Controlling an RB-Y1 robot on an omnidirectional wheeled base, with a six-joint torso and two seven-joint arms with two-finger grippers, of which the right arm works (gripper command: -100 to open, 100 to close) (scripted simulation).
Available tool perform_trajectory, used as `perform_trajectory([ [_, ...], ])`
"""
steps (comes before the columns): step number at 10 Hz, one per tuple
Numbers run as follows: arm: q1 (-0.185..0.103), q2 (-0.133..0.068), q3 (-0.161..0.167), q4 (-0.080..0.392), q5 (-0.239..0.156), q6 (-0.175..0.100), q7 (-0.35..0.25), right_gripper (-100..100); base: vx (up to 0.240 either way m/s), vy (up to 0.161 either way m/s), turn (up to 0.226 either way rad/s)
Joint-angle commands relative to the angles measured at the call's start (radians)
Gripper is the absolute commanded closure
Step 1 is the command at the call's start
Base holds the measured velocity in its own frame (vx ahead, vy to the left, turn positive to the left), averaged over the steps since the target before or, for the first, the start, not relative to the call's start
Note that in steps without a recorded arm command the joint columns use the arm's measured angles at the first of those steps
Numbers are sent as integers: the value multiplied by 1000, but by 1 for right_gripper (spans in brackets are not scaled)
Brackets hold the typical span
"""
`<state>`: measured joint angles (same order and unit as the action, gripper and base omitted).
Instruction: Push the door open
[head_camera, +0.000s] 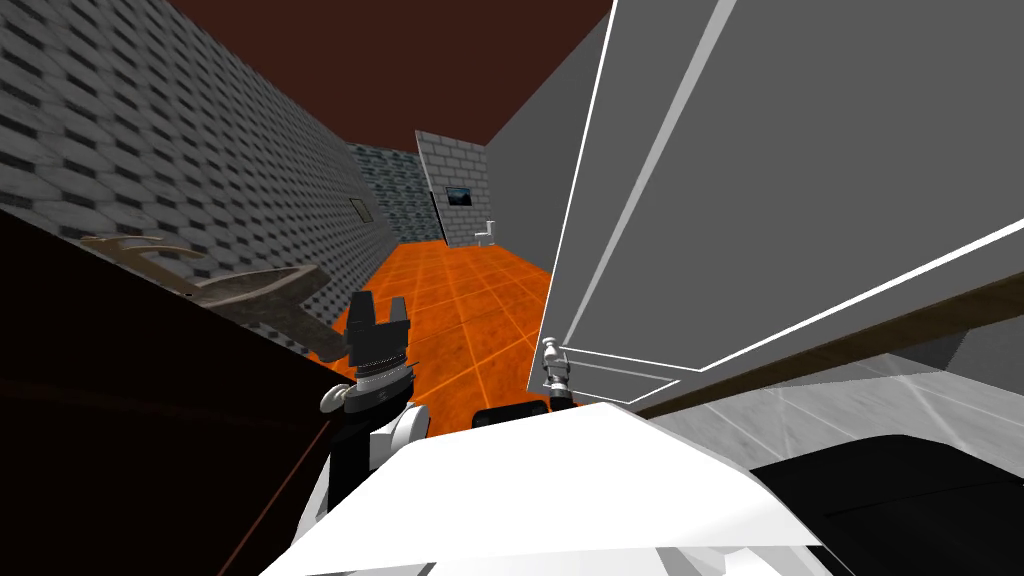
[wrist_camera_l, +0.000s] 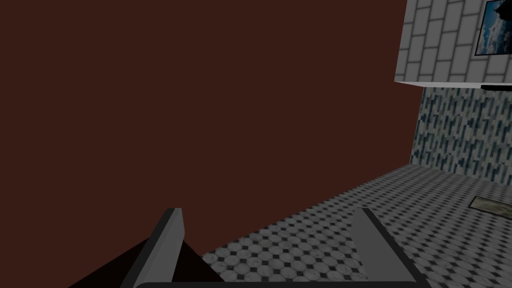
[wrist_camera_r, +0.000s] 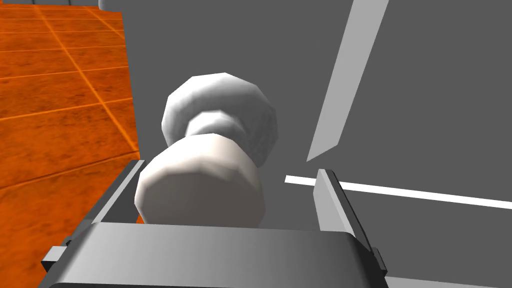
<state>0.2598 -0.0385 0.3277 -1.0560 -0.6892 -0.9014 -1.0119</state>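
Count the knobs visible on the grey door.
1: a white knob near the grey door's edge, between the right gripper's open fingers. The door's other face is hidden, so a second may exist there.

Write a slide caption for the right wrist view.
Open right gripper straddles the white door knob on the grey door; orange floor beyond its edge.

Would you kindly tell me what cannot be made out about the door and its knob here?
- Head view: the door's hinge side, cut off by the picture's edge.
- Right wrist view: whether the right gripper touches the knob; the knob hides one finger's inner face.
- Head view: the small white thing by the far wall, too small to name.
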Motion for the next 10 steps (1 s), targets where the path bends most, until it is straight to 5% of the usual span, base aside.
perform_trajectory([
  [1, -18, 2, -30, 18, -11, -23, -1, 100, 163, 26, -67],
  [8, -33, 56, -103, 26, -48, -34, 14, 100, 184, 35, -56],
  [10, -29, 59, -99, 30, -48, -26, 13, 100, 160, 26, -43],
])
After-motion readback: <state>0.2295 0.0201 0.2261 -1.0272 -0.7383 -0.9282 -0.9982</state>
